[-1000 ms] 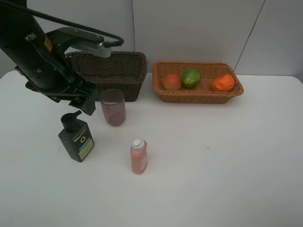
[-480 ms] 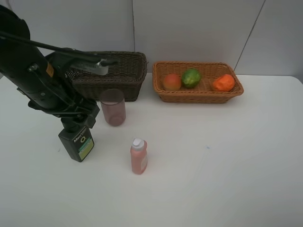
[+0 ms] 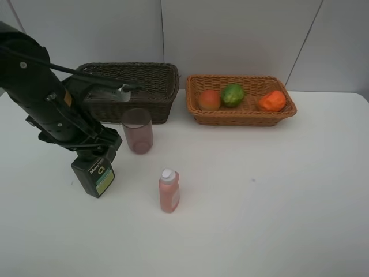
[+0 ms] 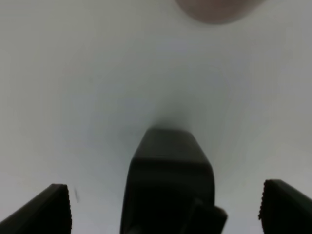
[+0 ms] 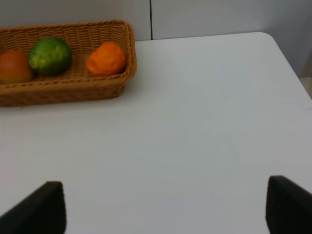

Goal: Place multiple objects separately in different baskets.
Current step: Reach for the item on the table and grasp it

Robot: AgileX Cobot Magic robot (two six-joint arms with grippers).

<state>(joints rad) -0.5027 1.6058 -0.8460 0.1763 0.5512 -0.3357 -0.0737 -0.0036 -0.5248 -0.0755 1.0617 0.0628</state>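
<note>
Pump bottle (image 3: 94, 176) upright on counter (image 3: 259, 202), head straddled by wide-spread left fingers (image 4: 51, 209), likely lined up for a grab toward dark basket (image 3: 144, 86), fruit (image 3: 232, 94) filling tan basket (image 3: 242, 118). Right fingers (image 5: 46, 207) parted, empty.

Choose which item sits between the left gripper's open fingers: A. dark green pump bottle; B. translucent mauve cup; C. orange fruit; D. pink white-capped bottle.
A: the left wrist view shows the pump head of the dark green pump bottle between the spread fingers of the left gripper.
</note>
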